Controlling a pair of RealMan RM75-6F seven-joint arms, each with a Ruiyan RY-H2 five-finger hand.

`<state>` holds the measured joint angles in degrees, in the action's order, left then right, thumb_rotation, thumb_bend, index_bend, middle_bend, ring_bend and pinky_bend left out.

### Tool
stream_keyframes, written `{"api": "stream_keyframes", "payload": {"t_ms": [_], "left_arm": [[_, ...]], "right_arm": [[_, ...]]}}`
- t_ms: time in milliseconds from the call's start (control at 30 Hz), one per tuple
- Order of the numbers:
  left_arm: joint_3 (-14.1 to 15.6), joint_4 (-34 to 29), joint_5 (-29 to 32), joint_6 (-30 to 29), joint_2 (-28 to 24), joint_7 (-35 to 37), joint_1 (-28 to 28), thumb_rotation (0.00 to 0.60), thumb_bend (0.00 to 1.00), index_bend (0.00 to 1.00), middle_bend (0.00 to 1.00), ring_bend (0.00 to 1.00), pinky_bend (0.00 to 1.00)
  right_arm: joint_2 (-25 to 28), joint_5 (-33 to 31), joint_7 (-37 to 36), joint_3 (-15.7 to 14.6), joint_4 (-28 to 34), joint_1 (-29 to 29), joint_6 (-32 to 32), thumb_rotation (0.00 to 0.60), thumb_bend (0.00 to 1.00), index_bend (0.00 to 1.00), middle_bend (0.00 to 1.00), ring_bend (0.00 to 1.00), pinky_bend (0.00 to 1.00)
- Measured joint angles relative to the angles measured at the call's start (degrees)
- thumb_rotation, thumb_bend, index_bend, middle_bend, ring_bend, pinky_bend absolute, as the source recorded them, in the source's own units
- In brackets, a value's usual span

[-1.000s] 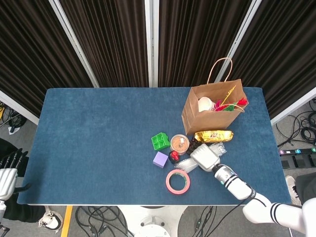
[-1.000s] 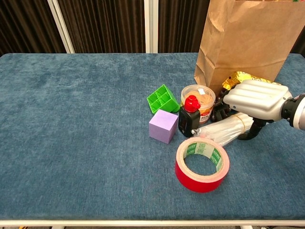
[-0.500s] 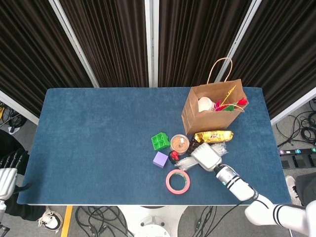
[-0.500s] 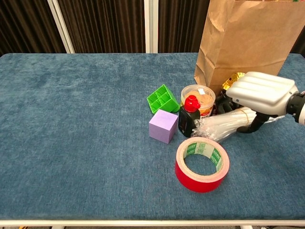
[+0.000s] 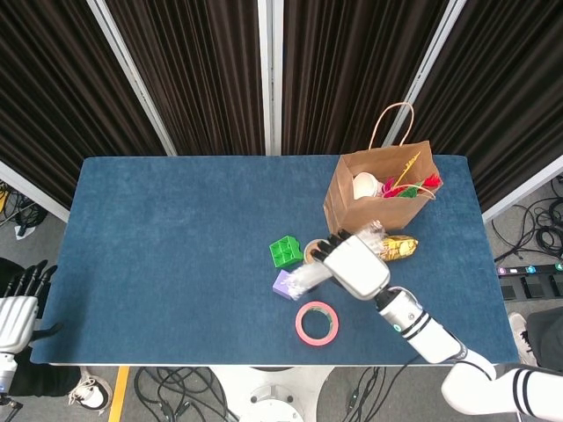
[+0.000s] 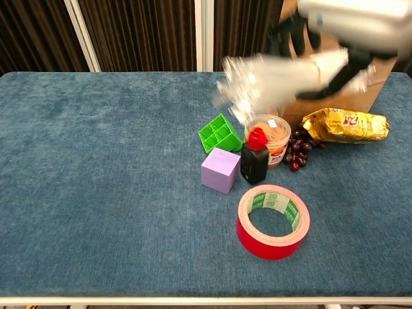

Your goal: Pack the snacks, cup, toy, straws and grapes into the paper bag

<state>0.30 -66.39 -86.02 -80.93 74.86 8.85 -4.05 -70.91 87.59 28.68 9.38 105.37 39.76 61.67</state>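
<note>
The right hand (image 6: 351, 26) grips a bundle of straws (image 6: 270, 80) in clear wrapping, lifted well above the table (image 5: 158, 229) and just in front of the paper bag (image 5: 380, 198). The bundle sticks out sideways toward the robot's left, held around its middle (blurred, so the exact grip is hard to read). The likely trouble: carried crosswise like this, a free end could catch the bag's rim and tip or crumple the bag, or the slick wrapper could slide out of the fingers. It probably needs tilting end-down before it goes in.

The wrapper looks thin, crinkly and glossy, with pale straws inside. The gold snack packet (image 6: 346, 124) and the grapes (image 6: 299, 147) lie on the table beside the bag. The left hand (image 5: 16, 312) hangs off the table's edge holding nothing, its fingers apart.
</note>
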Motion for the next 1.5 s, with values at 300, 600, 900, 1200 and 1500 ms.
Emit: {"api": "stream_keyframes", "payload": {"t_ms": [300, 600, 900, 1200, 1500], "left_arm": [[0.0, -1.2, 0.0, -0.2, -0.7, -0.6, -0.1, 0.6, 0.06, 0.07, 0.04, 0.0, 0.11], [0.1, -0.9, 0.1, -0.2, -0.7, 0.0, 0.1, 0.6, 0.06, 0.07, 0.04, 0.0, 0.11], [0.1, -0.6, 0.3, 0.3, -0.5, -0.2, 0.0, 0.6, 0.06, 0.07, 0.04, 0.0, 0.11], [0.3, -0.2, 0.3, 0.6, -0.4, -0.3, -0.1, 0.6, 0.06, 0.07, 0.04, 0.0, 0.11], [0.3, 0.4, 0.5, 0.9, -0.4, 0.0, -0.1, 0.6, 0.06, 0.07, 0.04, 0.0, 0.11]], "right_arm": [[3.7, -7.2, 9.6, 11.9, 10.1, 6.1, 0.9, 0.6, 0.23, 0.68, 0.56, 0.45, 0.49], [3.9, -18.4, 13.4, 19.4, 6.8, 10.0, 5.0, 0.6, 0.23, 0.68, 0.56, 0.45, 0.49], [2.2, -27.5, 4.9, 21.0, -2.7, 10.3, 5.9, 0.6, 0.23, 0.68, 0.56, 0.45, 0.49], [-0.3, -29.8, -3.7, 19.5, -10.5, 10.6, 3.2, 0.6, 0.23, 0.68, 0.56, 0.45, 0.49], [-3.9, -29.6, -8.5, 16.8, -16.8, 11.8, 0.9, 0.6, 0.23, 0.68, 0.56, 0.45, 0.49]]}}
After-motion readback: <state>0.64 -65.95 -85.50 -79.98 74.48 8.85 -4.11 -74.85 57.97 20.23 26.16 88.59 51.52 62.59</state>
